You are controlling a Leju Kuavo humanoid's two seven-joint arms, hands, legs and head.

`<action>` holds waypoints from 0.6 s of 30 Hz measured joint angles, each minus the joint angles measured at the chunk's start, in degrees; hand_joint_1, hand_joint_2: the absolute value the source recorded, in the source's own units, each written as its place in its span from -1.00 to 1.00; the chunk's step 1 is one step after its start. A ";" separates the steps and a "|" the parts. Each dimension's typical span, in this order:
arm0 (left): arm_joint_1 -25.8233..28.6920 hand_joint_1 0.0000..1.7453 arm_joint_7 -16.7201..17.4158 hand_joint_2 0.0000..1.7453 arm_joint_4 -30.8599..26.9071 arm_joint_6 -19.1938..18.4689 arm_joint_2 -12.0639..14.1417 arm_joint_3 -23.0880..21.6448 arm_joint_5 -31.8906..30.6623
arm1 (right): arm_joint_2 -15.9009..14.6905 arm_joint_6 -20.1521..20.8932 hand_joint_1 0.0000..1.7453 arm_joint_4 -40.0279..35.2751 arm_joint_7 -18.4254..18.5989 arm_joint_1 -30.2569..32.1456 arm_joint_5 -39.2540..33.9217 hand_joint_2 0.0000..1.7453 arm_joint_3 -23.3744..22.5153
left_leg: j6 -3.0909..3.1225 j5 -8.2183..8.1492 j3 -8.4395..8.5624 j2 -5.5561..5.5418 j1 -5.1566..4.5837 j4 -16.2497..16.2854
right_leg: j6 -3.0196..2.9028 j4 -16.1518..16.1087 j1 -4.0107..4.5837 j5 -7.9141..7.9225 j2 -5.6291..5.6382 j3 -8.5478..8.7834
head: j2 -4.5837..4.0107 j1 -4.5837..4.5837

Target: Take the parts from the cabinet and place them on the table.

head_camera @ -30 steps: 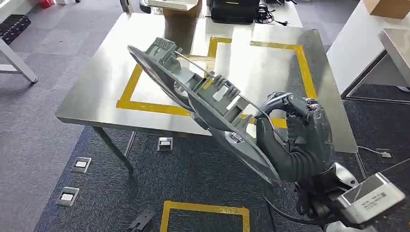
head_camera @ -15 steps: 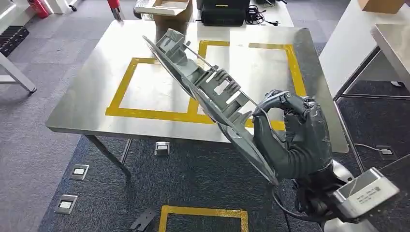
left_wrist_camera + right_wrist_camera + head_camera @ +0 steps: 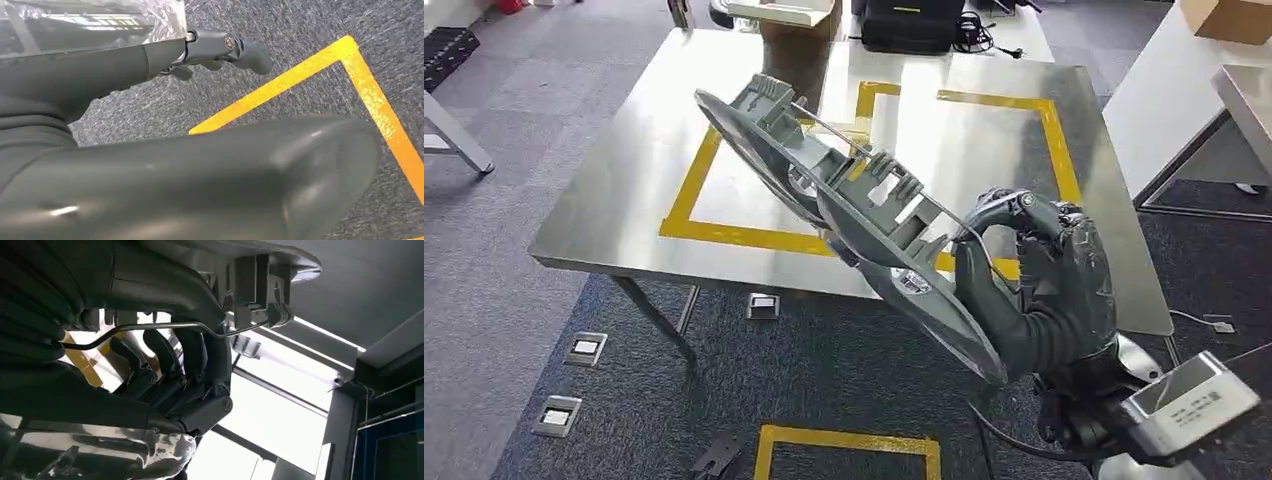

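Head view: right hand (image 3: 1034, 290) grips the part (image 3: 844, 205), tilted above the table (image 3: 614, 200). Part points toward 10 o'clock. Left hand (image 3: 220, 45) holds nothing, fingers apart.

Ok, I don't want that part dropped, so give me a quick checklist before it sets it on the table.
1. Right hand grips the grey part: ok.
2. Part is over the table: partly; its lower end hangs past the near edge.
3. Yellow-taped area under the part is bare: ok.
4. Part is level for set-down: not ok, steeply tilted.
5. Left hand is free to assist: ok.
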 joint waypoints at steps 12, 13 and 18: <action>0.14 -1.00 0.20 1.00 0.00 0.13 -0.13 0.00 0.04 | 0.00 0.09 1.00 0.09 -0.07 0.00 -0.44 1.00 0.00 | -2.71 -7.72 -5.53 0.18 -0.07 13.67 | -2.67 -15.51 0.44 4.11 -0.25 8.58 | 0.00 -0.63; 0.25 -1.00 0.20 1.00 0.00 0.13 -0.09 0.00 0.04 | 0.00 0.09 1.00 0.13 -0.07 0.11 -0.44 1.00 0.00 | -2.93 -7.61 -6.90 0.18 -0.06 15.76 | -2.65 -15.40 0.43 3.89 -0.17 8.73 | 0.00 -0.68; 0.14 -1.00 0.20 1.00 -0.02 0.13 -0.02 0.00 0.04 | 0.00 0.09 1.00 0.24 -0.07 0.34 -0.48 1.00 0.00 | -3.32 1.32 -1.62 0.28 0.12 2.12 | -1.49 -13.89 0.31 1.91 0.10 9.73 | 0.00 -0.98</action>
